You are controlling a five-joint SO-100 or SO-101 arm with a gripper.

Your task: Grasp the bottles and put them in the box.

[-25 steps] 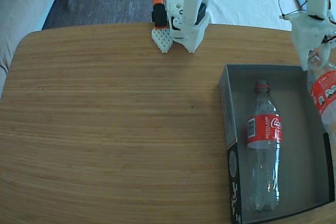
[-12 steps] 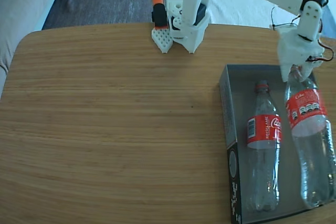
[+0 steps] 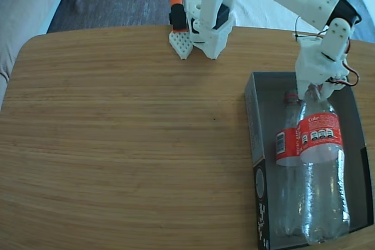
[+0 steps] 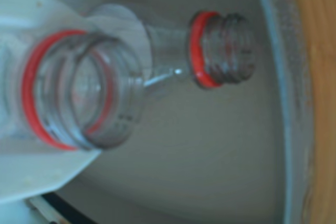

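The box sits on the right of the table in the fixed view. One clear bottle with a red label lies lengthwise inside it, neck toward the arm. My gripper is shut on the neck of a second bottle, which hangs over the box and overlaps the lying bottle's right side. In the wrist view the held bottle's open neck with its red ring sits between my white fingers. The lying bottle's capless neck is just beyond it, over the grey box floor.
The arm's white base and an orange-and-black part stand at the table's far edge. Bare wooden tabletop stretches left of the box. A grey sofa lies beyond the table's rounded left corner.
The gripper has carried the held bottle leftward, from the box's right edge to the middle of the box, so it now overlaps the lying bottle.
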